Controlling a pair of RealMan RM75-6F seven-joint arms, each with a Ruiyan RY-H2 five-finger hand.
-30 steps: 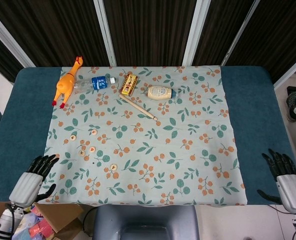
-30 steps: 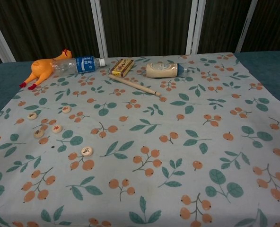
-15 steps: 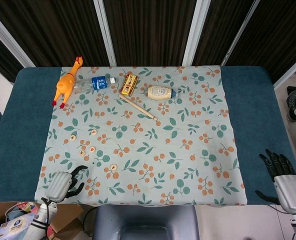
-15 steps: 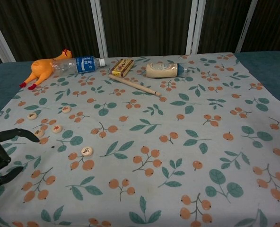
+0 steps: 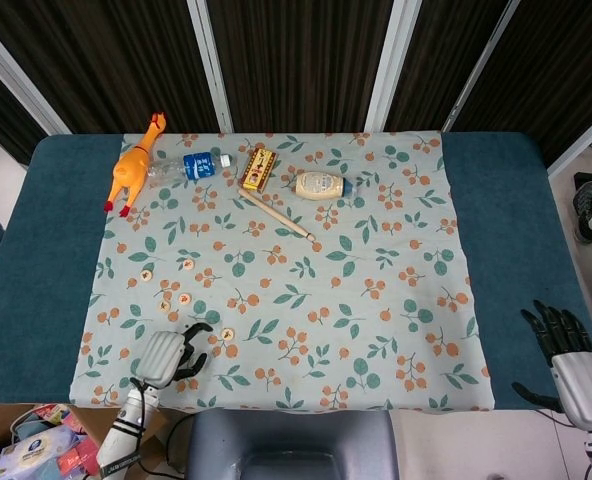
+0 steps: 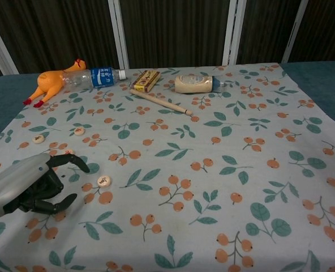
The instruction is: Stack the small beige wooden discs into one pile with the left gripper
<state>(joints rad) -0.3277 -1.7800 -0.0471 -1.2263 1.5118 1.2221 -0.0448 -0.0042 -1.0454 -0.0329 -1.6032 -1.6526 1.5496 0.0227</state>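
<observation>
Beige wooden discs (image 6: 103, 181) scattered; left robot hand (image 6: 29, 186) hovering beside, fingers spread, empty.

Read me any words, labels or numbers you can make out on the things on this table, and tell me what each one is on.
No text can be read here.
Water bottle: blue label with white print, too small to read.
Yellow box: red printing, blurred.
Cream squeeze bottle: faint print, illegible.
Wooden discs: each shows a small dark mark, too tiny to read.
</observation>
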